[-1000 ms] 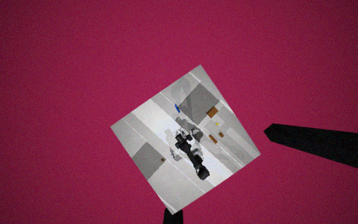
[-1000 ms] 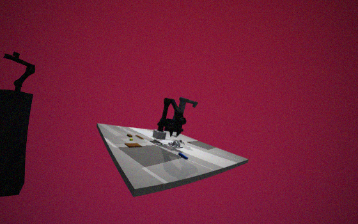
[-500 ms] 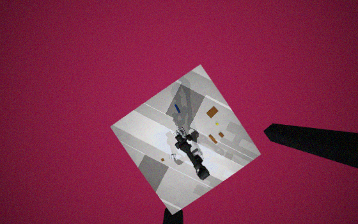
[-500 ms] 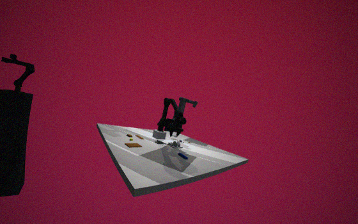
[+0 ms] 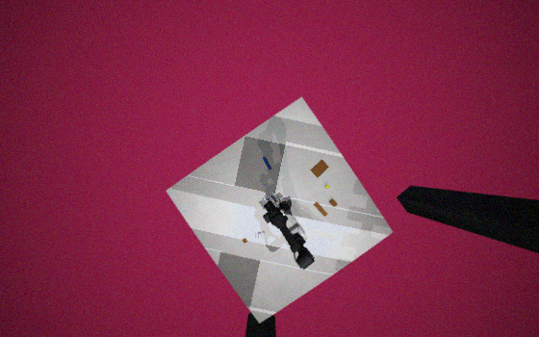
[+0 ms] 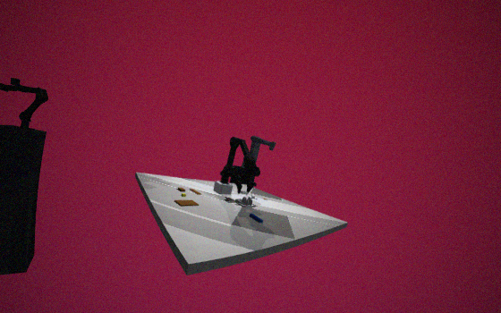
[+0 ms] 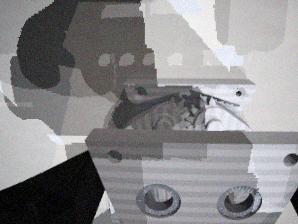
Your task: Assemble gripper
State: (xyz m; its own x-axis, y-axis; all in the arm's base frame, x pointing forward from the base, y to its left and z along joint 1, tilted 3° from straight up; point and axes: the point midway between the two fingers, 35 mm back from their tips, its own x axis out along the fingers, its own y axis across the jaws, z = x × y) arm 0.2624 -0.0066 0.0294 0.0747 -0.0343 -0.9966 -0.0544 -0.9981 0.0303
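Note:
The housing plate point(image 7: 200, 172) is pale and ridged, with two ringed round holes near its lower edge and a small hole at each side. My gripper point(image 7: 194, 156) point(image 5: 272, 197) point(image 6: 244, 190) is shut on it, the black fingers at its left and right edges. Beyond it in the wrist view is the pale gripper base point(image 7: 227, 90). The left jaw point(image 7: 161, 121) and right jaw point(image 7: 218, 117) lie on the base, their gear teeth meeting at the middle. The plate hides their near parts. Pale material shows through both ringed holes; the gap between plate and jaws cannot be told.
A blue bar point(image 5: 267, 163) point(image 6: 256, 218) lies beyond the base. To one side are a brown block point(image 5: 320, 168) point(image 6: 186, 203), a small yellow piece point(image 5: 327, 186) point(image 6: 183, 195) and two smaller brown pieces. An orange piece point(image 5: 244, 240) lies on the other side. Patterned shadows cross the table.

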